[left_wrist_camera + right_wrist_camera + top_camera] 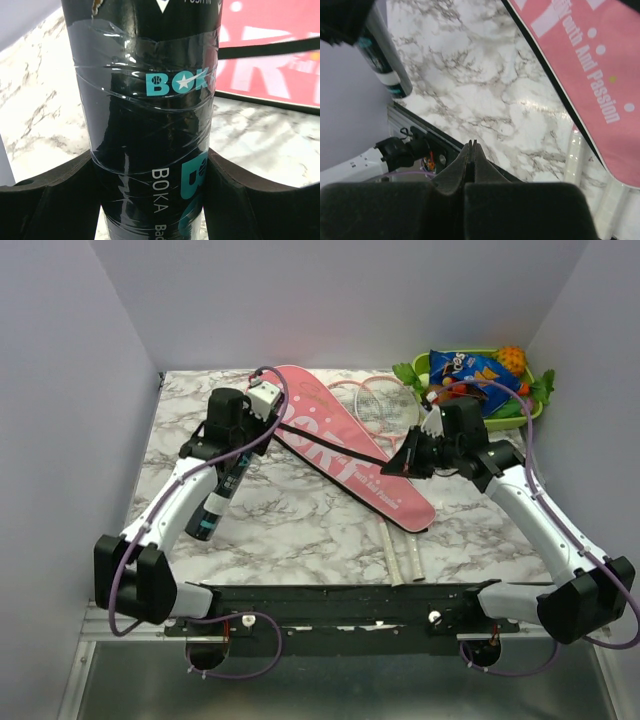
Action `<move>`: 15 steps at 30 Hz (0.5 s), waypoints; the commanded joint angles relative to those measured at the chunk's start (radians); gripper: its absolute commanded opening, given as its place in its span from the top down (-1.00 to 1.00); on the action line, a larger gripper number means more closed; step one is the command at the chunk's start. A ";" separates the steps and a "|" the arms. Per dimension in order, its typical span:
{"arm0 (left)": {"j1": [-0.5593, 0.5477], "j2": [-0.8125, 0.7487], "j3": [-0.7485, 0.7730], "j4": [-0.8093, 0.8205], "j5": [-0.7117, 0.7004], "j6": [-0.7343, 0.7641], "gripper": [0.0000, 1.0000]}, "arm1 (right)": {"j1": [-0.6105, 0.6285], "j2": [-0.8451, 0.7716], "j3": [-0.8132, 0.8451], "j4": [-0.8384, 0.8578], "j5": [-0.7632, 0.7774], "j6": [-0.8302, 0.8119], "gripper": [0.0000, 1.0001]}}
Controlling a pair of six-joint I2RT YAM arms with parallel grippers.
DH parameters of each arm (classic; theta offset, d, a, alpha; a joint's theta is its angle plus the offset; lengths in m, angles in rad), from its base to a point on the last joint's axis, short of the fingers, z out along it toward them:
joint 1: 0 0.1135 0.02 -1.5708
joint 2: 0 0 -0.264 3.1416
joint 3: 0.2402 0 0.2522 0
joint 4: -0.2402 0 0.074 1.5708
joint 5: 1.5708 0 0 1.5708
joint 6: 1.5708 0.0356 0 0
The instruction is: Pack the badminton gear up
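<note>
While the pink bag (395,495) hides the rackets' (385,405) shafts, left jaws clamp the dark teal-lettered tube (150,125); right jaws closed, empty.

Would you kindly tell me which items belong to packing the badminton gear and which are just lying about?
Job: pink racket bag, two pink rackets, BOKA tube held by the left tool.
Lying about: green tray of snacks and fruit.

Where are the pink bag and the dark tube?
pink bag (365,480), top view, on its pink middle.
dark tube (150,125), left wrist view, on its taped middle.
</note>
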 commanded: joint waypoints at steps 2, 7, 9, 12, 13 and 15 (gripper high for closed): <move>0.169 0.183 0.139 -0.020 -0.025 -0.073 1.00 | 0.003 -0.010 -0.102 0.062 -0.087 -0.009 0.99; 0.353 0.358 0.294 -0.104 0.004 -0.145 0.94 | 0.003 -0.010 -0.125 0.062 -0.118 -0.036 0.99; 0.386 0.420 0.300 -0.095 0.016 -0.156 0.90 | 0.003 -0.002 -0.113 0.056 -0.126 -0.049 0.99; 0.427 0.481 0.284 -0.070 0.013 -0.147 0.84 | 0.003 0.013 -0.095 0.042 -0.129 -0.058 0.99; 0.436 0.497 0.282 -0.072 0.004 -0.136 0.81 | 0.003 0.016 -0.096 0.042 -0.130 -0.056 0.99; 0.458 0.537 0.279 -0.067 -0.001 -0.124 0.77 | 0.003 0.022 -0.099 0.042 -0.132 -0.056 0.93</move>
